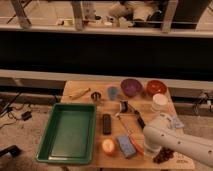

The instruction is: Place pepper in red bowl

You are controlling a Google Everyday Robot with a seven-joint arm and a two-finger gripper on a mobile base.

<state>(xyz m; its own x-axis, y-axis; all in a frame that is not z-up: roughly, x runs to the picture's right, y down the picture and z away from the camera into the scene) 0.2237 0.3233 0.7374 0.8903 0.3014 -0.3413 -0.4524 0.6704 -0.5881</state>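
Note:
The pepper is a slim orange-red streak lying near the table's front edge, right beside a blue sponge. Its right end runs under the white arm, which reaches in from the lower right. My gripper points down at that spot, slightly open, with its fingers hidden by the wrist. I cannot tell whether it has hold of the pepper. The red bowl stands at the back right of the table, apart from the arm.
A purple bowl sits left of the red one, and a white round container in front of it. A green tray fills the left side. A round orange fruit, a black bar, a can and dark grapes lie around.

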